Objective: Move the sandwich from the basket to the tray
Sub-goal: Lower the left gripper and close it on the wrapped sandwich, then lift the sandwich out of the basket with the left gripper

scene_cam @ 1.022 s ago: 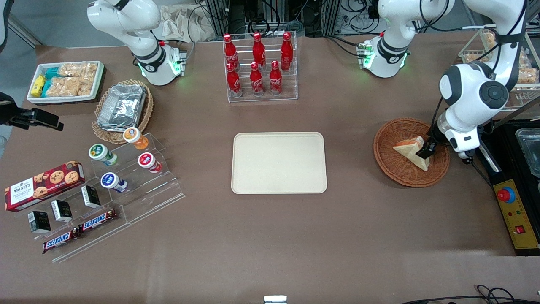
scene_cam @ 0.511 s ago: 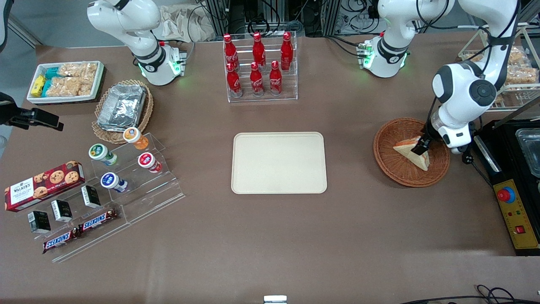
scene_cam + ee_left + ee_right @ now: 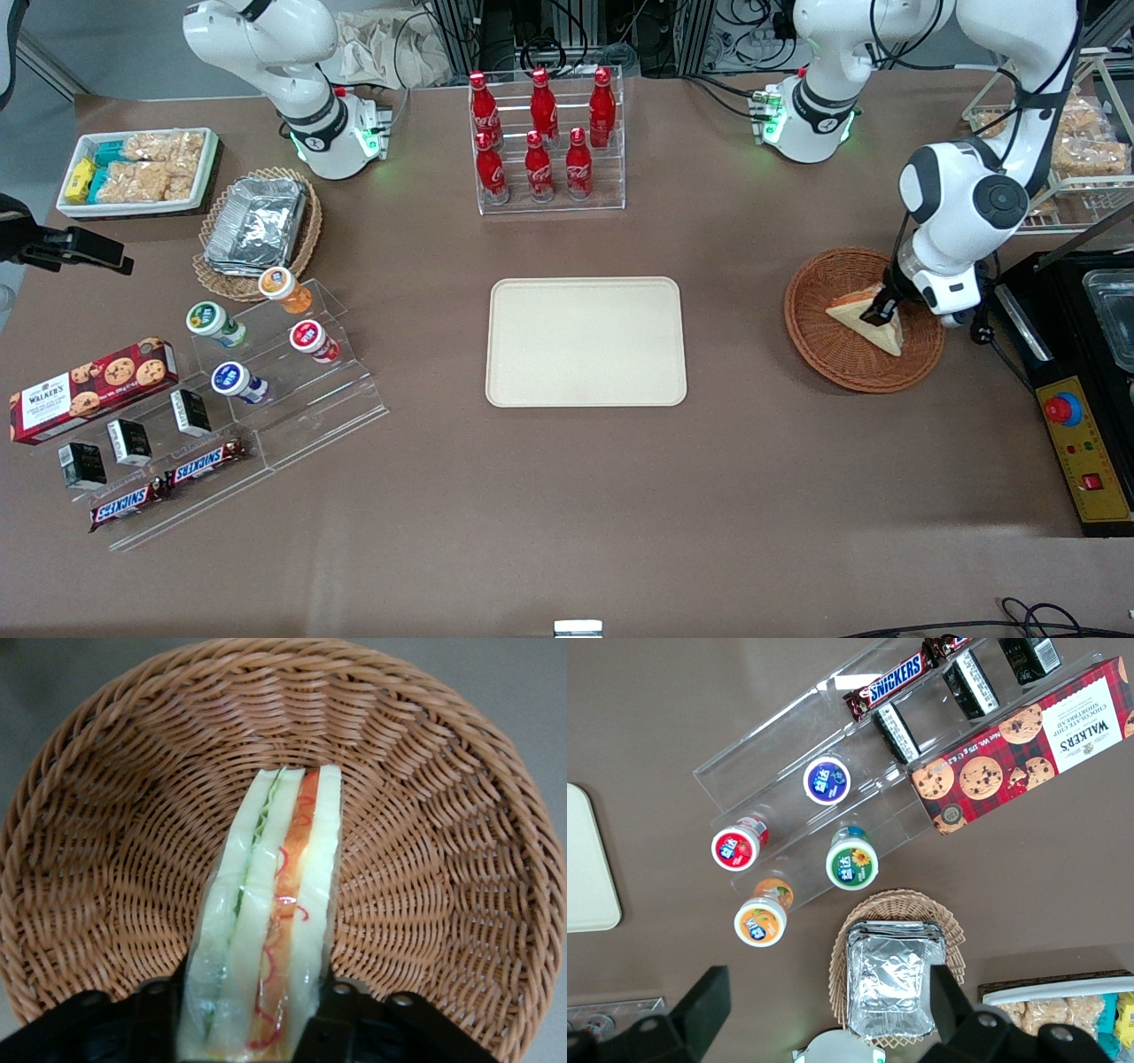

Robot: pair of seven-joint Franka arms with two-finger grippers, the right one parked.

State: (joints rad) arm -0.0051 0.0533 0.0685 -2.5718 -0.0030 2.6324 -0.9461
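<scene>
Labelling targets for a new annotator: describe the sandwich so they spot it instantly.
Find the reddish-brown wicker basket at the working arm's end of the table. The sandwich lies inside, gripped by the tool. It is the only pale bread wedge, with red and green filling.

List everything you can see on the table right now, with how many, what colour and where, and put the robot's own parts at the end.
sandwich: 1, pale bread, red and green filling, in the basket
basket: 1, reddish-brown wicker, toward the working arm's end
tray: 1, cream, mid-table
cola bottles: 6, red, in a clear rack farther from the front camera than the tray
foil containers: stack, silver, in a tan wicker basket
yogurt cups: 4, mixed lids, on clear steps
cookie box: 1, red
Snickers bars: 2, brown
snack bin: 1, white
hand: 1, black, shut on the sandwich in the basket
</scene>
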